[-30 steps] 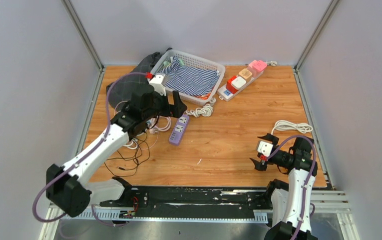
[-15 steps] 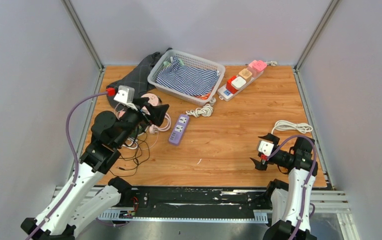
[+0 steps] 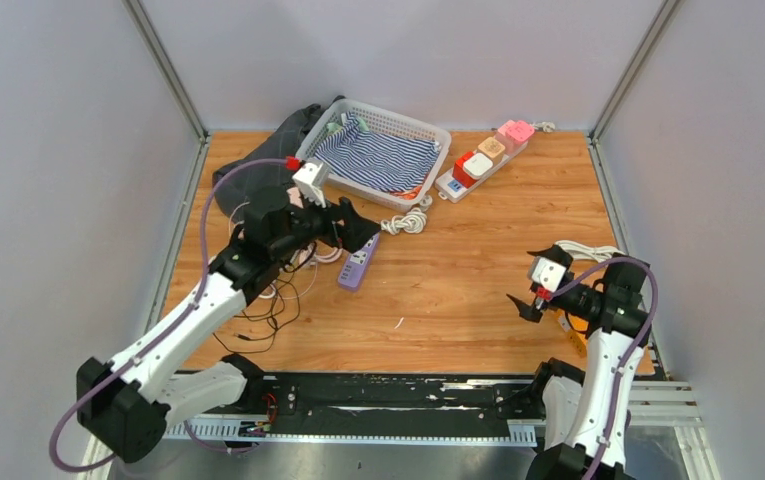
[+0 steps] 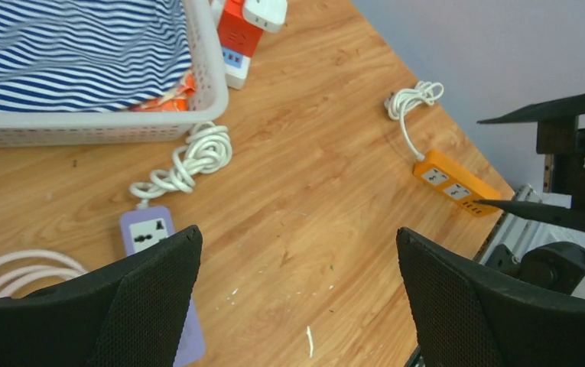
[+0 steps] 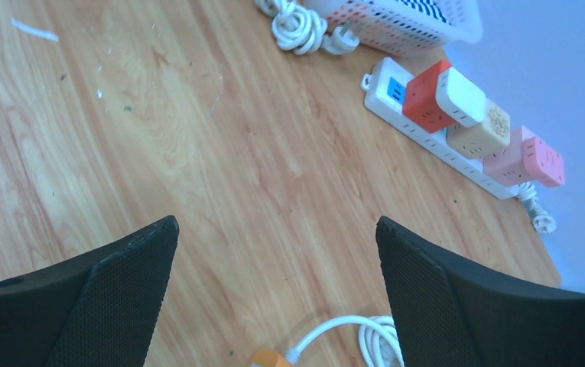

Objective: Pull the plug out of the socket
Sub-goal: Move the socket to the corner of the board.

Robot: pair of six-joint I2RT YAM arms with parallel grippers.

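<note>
- Plainly, a scuffed wooden tabletop (image 3: 478, 260) sits between 3 pale grey walls (image 3: 408, 50).
- Far right, cube plugs (image 3: 475, 165) stand seated in the white power strip (image 3: 450, 185), beside the basket (image 3: 398, 117).
- Left gripper (image 4: 297, 232) and right gripper (image 5: 275, 222) gape wide, holding nothing.

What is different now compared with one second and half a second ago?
The left gripper swung back toward the left, then returned forward, and now hangs open over the purple power strip. The right gripper shifted slightly to the right, also open. Nothing was gripped or released. The white power strip with its plugs and the basket did not move.
</note>
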